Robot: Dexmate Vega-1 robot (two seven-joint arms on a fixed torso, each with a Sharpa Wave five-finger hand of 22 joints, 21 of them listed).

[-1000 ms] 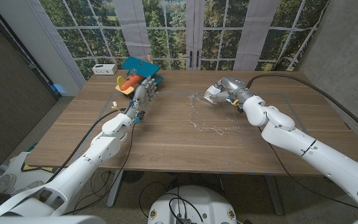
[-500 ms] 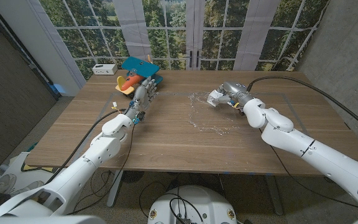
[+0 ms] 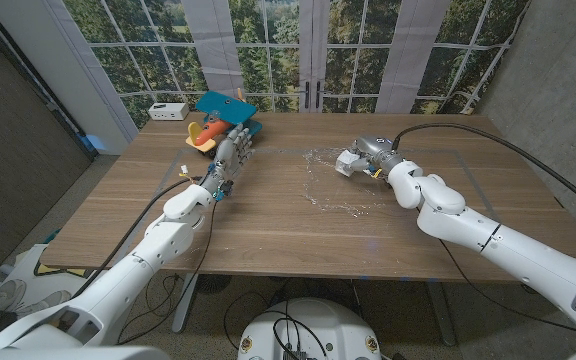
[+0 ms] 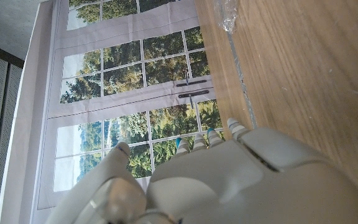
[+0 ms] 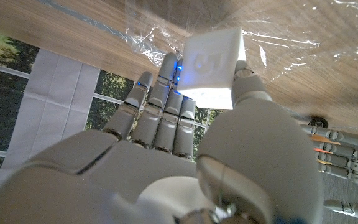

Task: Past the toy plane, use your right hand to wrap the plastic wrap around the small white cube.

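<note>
The table carries the wrap, spread flat past the plane. The right hand pinches the cube between thumb and fingers at the wrap's far edge. Best lower it squarely onto the film. Its numbered face is towards the wrist camera; it has no long axis. The left hand holds nothing, fingers straight.

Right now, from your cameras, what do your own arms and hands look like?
Both arms are glossy white, rounded segments with grey joints. A black cable runs along each arm, looping above the right arm and beside the left arm. The left hand and right hand are pale grey with segmented fingers; small blue lights glow on the right hand's fingers.
</note>
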